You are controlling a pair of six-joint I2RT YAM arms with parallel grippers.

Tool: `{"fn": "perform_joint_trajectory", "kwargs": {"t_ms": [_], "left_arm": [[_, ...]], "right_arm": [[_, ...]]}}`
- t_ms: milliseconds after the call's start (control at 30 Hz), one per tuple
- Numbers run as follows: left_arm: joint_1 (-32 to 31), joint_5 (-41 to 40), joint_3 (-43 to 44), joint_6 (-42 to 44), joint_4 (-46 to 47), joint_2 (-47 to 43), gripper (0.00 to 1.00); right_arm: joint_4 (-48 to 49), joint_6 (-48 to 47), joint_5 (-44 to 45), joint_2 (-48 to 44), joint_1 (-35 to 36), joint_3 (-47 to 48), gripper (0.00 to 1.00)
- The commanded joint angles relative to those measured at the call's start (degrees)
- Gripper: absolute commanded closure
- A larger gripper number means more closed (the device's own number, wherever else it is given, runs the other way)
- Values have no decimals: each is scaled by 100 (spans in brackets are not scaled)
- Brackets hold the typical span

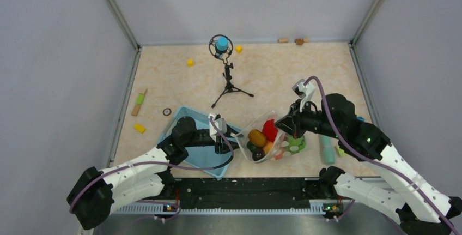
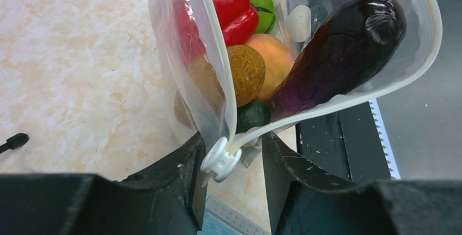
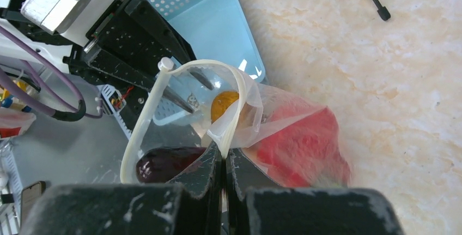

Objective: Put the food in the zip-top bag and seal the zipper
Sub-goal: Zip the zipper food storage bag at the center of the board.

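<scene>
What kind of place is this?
Probably a robot test booth: grey walls box in the table, two robot arms sit at its edge, and a microphone stands on a tripod.

Clear zip-top bag [image 2: 180, 55]; red pepper [image 2: 237, 11]; dark purple piece [image 2: 343, 49]; brown piece [image 2: 246, 71]; light blue basket [image 3: 218, 22]; beige marbled table [image 2: 71, 55]

zip-top bag [image 1: 245, 144] holding toy food [image 1: 257, 137] between left gripper [image 1: 231, 136] and right gripper [image 1: 280, 121], blue basket [image 1: 175, 119] beneath left gripper, mic tripod [image 1: 229, 85] beyond
</scene>
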Motion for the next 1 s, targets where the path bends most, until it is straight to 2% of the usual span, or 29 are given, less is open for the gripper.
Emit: {"fn": "perform_joint_trajectory", "kwargs": {"t_ms": [0,100,200,300,367,500,600,667,767,933,967], "left_arm": [[10,438,169,136,283,6,58],[10,609,185,145,300,-6,68],[10,694,164,74,401,-38,100],[10,609,167,-76,588,18,100],[10,509,176,-474,751,75,100],[10,128,149,-1019,1012,147,100],[2,-688,49,-1615,1345,230,100],[2,-1144,44,-1796,1410,380,100],[1,-1246,215,-1997,1355,679,100],[2,-1157,495,-2247,1194,934,100],[2,-1156,567,-2268,1063,941,100]], "right_arm": [[411,163,53,-98,-33,-26,100],[370,212,298,-86,-34,-75,100],[367,279,531,-66,-35,-194,100],[393,322,954,-43,-33,-392,100],[394,406,1351,-23,-37,-540,100],[91,890,3097,108,-38,-621,100],[-122,1103,4083,264,-34,-664,100],[-87,1096,4180,367,-32,-720,100],[-80,1067,4121,555,-36,-710,98],[-241,957,4216,755,-38,-485,83],[-187,783,3966,761,-37,-378,74]]}}
